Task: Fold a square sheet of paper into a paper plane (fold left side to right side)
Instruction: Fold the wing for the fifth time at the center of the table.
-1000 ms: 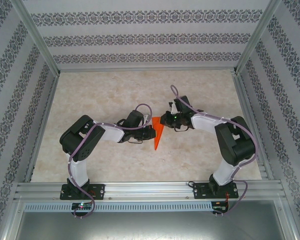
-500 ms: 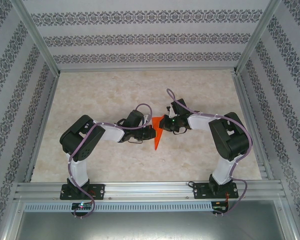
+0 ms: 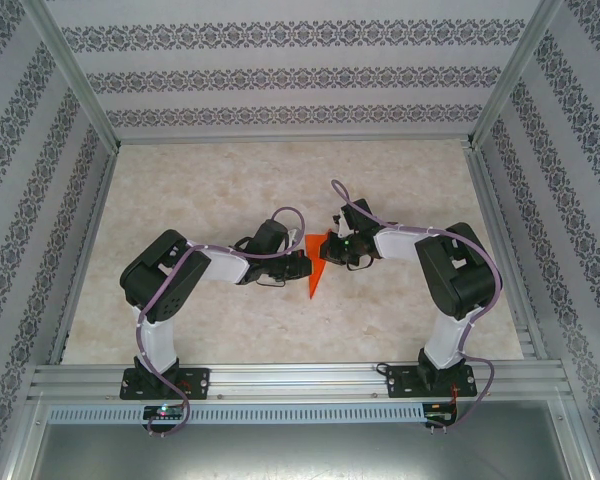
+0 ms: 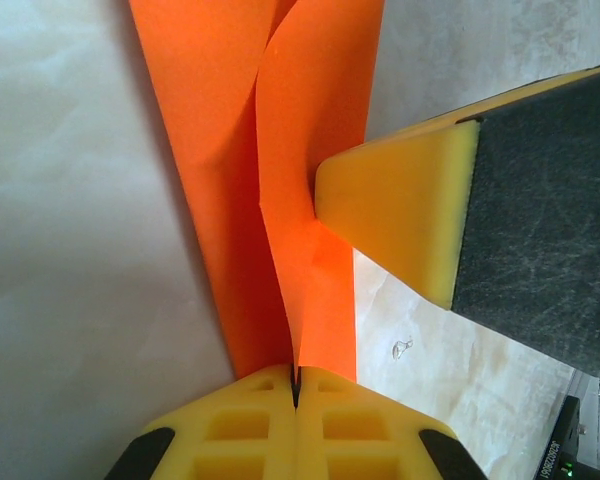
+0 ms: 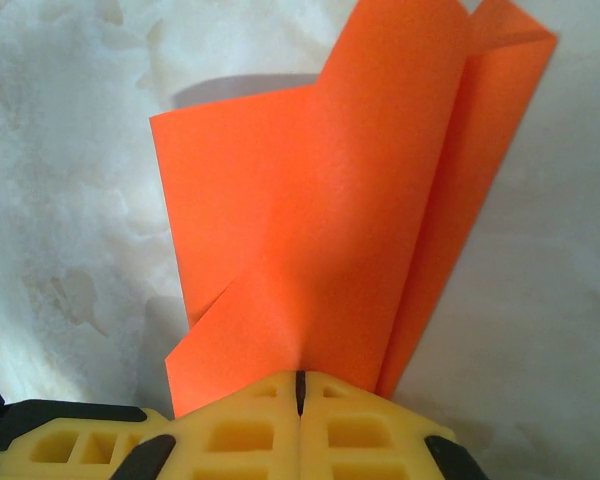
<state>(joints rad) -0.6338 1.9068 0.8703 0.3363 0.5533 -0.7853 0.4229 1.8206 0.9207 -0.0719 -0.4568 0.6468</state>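
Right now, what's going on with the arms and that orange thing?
Paper-plane folding, mid-step. The orange paper is already folded into a narrow wedge. The left claw is shut on one side of it, and the right claw is shut on a raised flap from the opposite side. That flap stands up, not pressed flat.

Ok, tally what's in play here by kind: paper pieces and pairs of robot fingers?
Orange folded paper: 1
Pairs of yellow fingers: 2 (left fingers, right fingers)
Total: 3
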